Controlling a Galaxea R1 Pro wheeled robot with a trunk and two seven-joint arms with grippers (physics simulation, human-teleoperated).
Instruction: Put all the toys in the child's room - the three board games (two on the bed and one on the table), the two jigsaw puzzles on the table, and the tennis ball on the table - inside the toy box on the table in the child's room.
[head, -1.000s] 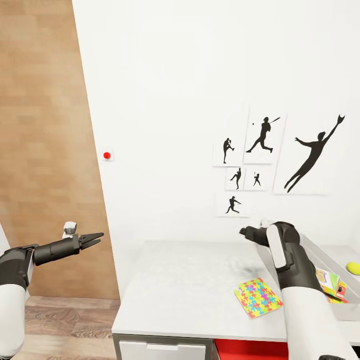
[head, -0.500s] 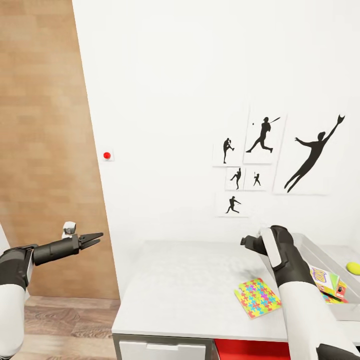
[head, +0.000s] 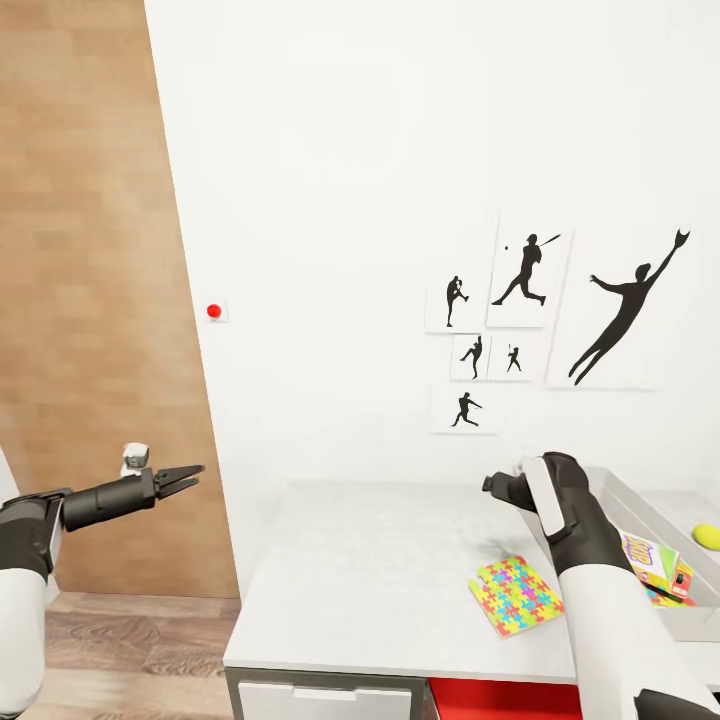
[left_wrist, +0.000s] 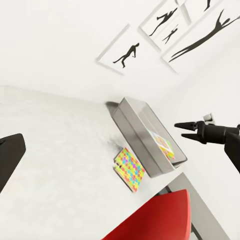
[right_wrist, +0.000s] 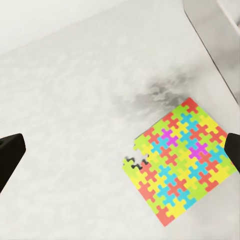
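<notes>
Jigsaw puzzle (head: 516, 594) flat on table (head: 380, 580), toy box (head: 650, 520) half hidden by right arm, both tools spread, empty.

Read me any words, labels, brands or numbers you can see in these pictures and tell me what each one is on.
None can be read.
Board game in the toy box: colourful print, too small and blurred to read.
Jigsaw puzzle on the table: pattern only, no text.
Wall pictures: black player silhouettes, no lettering.
Red button on the wall: no label visible.
</notes>
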